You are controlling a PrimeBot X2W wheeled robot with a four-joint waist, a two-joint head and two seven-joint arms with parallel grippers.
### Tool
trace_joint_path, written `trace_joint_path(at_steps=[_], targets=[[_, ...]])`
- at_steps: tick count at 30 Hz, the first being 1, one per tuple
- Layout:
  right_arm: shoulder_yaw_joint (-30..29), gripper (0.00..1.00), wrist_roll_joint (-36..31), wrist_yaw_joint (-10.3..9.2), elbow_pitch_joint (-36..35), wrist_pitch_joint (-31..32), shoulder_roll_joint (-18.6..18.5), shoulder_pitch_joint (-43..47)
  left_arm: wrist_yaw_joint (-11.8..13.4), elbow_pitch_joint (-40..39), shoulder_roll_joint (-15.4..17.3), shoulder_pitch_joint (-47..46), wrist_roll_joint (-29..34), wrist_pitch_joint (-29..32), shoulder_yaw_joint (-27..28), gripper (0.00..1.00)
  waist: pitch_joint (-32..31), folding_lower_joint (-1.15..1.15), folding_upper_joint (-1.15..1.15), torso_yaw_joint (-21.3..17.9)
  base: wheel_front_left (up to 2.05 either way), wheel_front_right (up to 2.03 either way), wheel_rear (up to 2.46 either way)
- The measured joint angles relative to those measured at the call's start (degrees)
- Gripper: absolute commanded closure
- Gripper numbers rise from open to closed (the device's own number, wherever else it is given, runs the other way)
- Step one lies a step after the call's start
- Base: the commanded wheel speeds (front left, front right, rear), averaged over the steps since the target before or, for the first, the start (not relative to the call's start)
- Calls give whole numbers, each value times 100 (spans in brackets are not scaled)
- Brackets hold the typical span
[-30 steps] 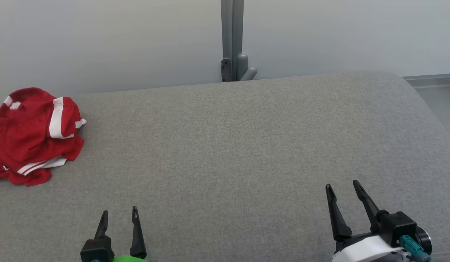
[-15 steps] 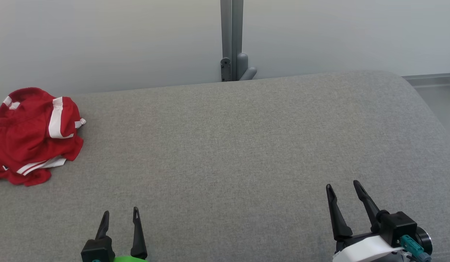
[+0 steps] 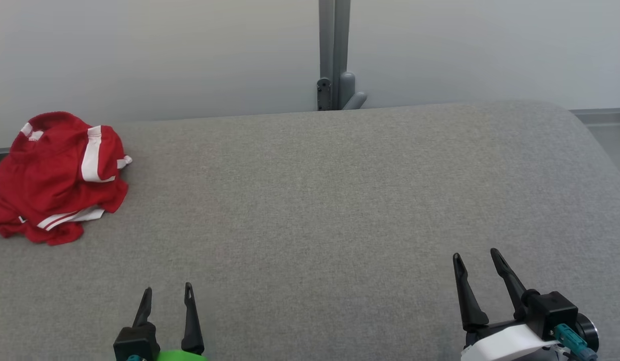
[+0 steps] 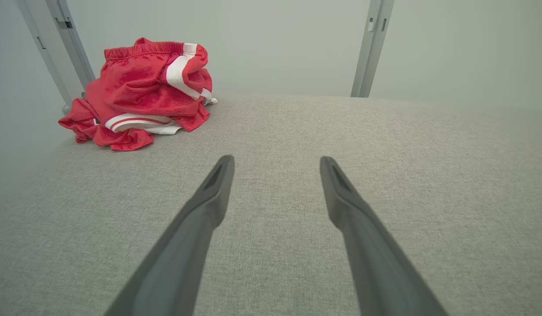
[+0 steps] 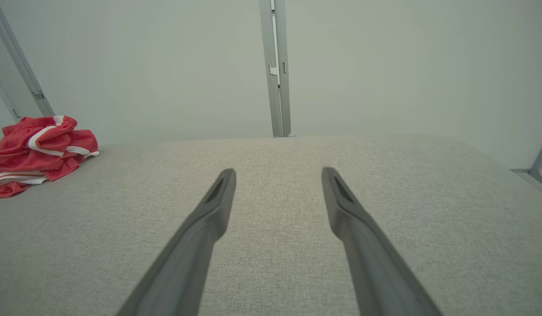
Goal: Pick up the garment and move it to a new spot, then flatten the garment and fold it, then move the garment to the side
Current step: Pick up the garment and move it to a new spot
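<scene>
The garment (image 3: 56,178) is a crumpled red pair of shorts with white stripes, heaped at the far left of the grey fabric surface (image 3: 315,200). It also lies at the upper left in the left wrist view (image 4: 141,98) and far left in the right wrist view (image 5: 38,151). My left gripper (image 3: 168,290) is open near the front edge, well short of the garment and to its right. My right gripper (image 3: 475,254) stands open at the front right, far from the garment. Both hold nothing.
A grey metal post (image 3: 334,55) with a bracket stands behind the surface's far edge against a pale wall. The surface's rounded right corner (image 3: 581,130) drops off to a floor strip. Slanted frame bars (image 4: 56,48) rise behind the garment.
The head view of the scene has shifted a little to the right, and up at the left, so the camera moved. The garment keeps its place on the surface, but both grippers have moved a little left over it.
</scene>
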Motion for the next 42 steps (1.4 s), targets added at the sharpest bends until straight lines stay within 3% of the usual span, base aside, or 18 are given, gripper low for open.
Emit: trace_joint_path(at_steps=[7, 19, 27, 33, 42], targets=[[-7, 0, 66, 0, -22, 0, 1, 15, -32, -5, 1, -66, 76, -7, 38, 0, 17, 0, 0, 449, 0, 0, 0], [126, 0, 160, 0, -20, 0, 1, -54, -81, -26, 3, -88, 181, -8, 191, 0, 83, 0, 0, 1688, 0, 0, 0], [290, 0, 156, 1, 48, 0, 3, -261, -30, -190, 7, -71, 163, -7, 327, 0, 168, 0, 0, 2295, 0, 0, 0], [378, 0, 156, 1, 127, 0, 3, -341, 18, -269, 7, -47, 116, -8, 352, 0, 289, 0, 0, 2480, 0, 0, 0], [309, 0, 158, 1, 115, 0, 2, -317, -33, -261, 7, -51, -40, -7, 330, 0, 246, 0, 0, 2459, 0, 0, 0]])
